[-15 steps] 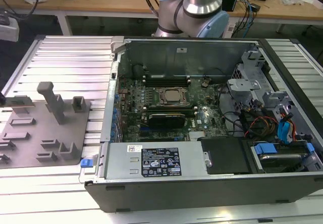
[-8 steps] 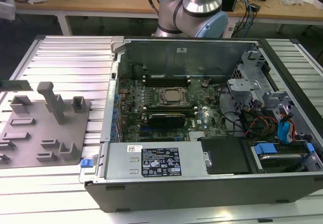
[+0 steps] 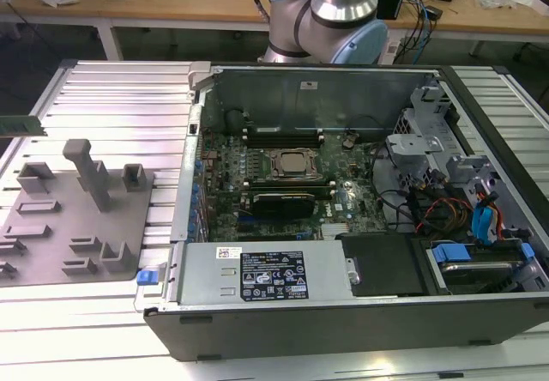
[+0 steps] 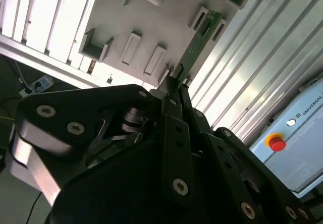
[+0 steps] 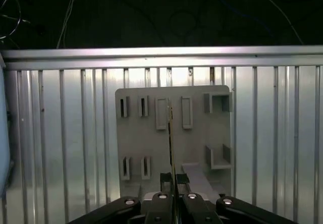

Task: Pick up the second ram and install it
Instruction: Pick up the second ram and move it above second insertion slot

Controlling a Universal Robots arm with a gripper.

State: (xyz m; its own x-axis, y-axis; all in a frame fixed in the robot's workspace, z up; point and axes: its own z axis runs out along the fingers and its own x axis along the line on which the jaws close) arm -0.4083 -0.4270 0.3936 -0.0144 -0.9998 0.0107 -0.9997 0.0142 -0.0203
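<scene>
Fingers point(image 5: 164, 179) are clenched on the second ram point(image 5: 170, 143) in the first wrist view, one on each face of the green stick. The stick shows edge-on as a thin line running out over the grey fixture plate point(image 5: 199, 143). That plate lies on the ribbed bench point(image 5: 60, 133) near one bench edge, with dark floor beyond, and the stick runs along the ribs.

In the second wrist view the second ram point(image 4: 199, 42) shows its green face with dark chips. It reaches from the fingers point(image 4: 173, 113) towards a slot holder near the plate's point(image 4: 166, 27) edge, and it looks to hang clear of the plate, not seated in it. A box with a red button point(image 4: 275, 142) rests on the bench nearby.

In the exterior view the second ram point(image 3: 21, 126), as I read the green end at the exterior view's left edge, hangs by the plate's point(image 3: 47, 226) far corner. It is well apart from the open computer case point(image 3: 309, 89). The pick-up looks done; seating the stick in a slot beside the processor socket point(image 3: 293, 163) is not yet done.
</scene>
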